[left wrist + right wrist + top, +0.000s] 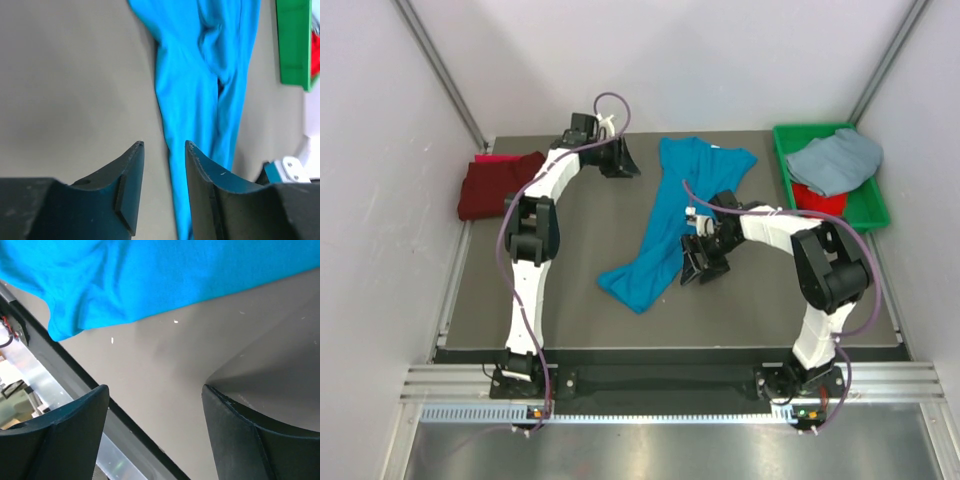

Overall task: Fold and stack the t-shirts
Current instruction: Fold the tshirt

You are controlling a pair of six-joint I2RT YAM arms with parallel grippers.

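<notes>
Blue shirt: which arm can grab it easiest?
Probably right. The right claw, open, sits just beside the blue shirt; the left claw is near the far edge, a bit further off.

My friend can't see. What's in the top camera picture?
A turquoise t-shirt lies crumpled in a strip on the table, the right gripper beside it. A maroon shirt lies far left; a green bin far right holds a grey-blue shirt and a red one.

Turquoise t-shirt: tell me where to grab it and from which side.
Pinch the turquoise t-shirt at its near end, where the bunched strip ends in a free corner lying flat on the table. Probably come from the right: the open right gripper sits beside that edge.
</notes>
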